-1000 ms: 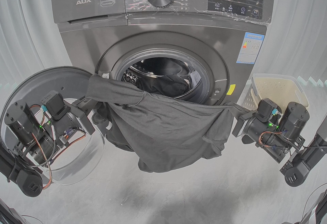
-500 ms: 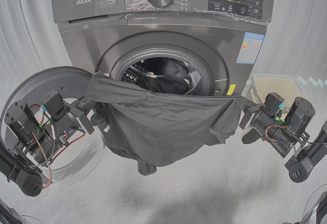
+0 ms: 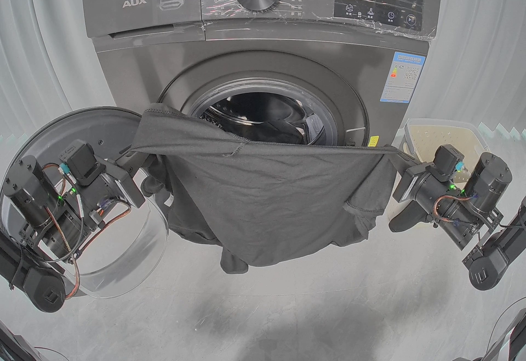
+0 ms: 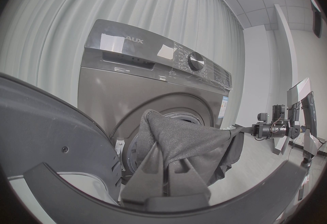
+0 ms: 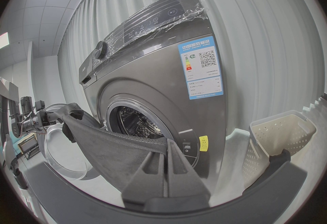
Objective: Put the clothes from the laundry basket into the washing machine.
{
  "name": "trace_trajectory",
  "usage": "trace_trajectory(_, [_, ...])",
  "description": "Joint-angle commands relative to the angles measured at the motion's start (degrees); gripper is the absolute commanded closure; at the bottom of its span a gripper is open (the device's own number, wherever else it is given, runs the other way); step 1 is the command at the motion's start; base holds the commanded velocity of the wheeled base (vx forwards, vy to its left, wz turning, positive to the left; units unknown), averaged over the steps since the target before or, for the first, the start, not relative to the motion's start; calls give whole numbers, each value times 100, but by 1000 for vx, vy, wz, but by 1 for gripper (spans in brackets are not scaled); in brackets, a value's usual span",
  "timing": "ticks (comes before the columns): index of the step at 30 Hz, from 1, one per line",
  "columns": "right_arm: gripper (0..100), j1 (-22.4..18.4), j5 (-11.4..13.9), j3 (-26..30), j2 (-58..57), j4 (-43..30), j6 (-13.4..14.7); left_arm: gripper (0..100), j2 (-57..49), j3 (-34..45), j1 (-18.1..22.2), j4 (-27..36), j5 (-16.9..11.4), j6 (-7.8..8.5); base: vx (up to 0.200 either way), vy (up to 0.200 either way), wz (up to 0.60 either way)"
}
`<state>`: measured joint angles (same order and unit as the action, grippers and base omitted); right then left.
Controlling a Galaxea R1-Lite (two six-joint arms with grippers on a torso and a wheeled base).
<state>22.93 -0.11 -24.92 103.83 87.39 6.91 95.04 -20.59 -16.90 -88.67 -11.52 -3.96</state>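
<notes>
A dark grey garment [image 3: 274,192] hangs stretched between my two grippers in front of the washing machine [image 3: 257,49]. My left gripper [image 3: 137,156] is shut on its left corner beside the open door [image 3: 60,132]. My right gripper [image 3: 402,159] is shut on its right corner, in front of the cream laundry basket [image 3: 438,140]. The garment's top edge spans the lower part of the drum opening [image 3: 263,112], where dark clothing lies inside. The garment [image 4: 184,136] drapes over my left gripper [image 4: 166,163]. From my right gripper [image 5: 167,151] the garment [image 5: 112,153] runs off taut.
The round glass door stands swung open to the left, behind my left arm. The basket [image 5: 276,139] stands on the floor right of the machine, against its side. Grey floor [image 3: 274,313] lies open below the hanging garment. A curtain hangs behind the machine.
Both grippers rose and spread a little, the right one moving outward and up. The garment is pulled tauter, its top edge higher across the drum opening.
</notes>
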Motion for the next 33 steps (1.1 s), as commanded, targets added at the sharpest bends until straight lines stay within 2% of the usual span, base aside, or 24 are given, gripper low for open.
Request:
trace_trajectory(1, [100, -69, 11, -4, -12, 6, -14, 100, -20, -6, 2, -1, 1, -8, 0, 0, 0])
trace_trajectory(33, [100, 1, -15, -136, -179, -47, -6, 100, -38, -42, -51, -1, 9, -8, 0, 0, 0])
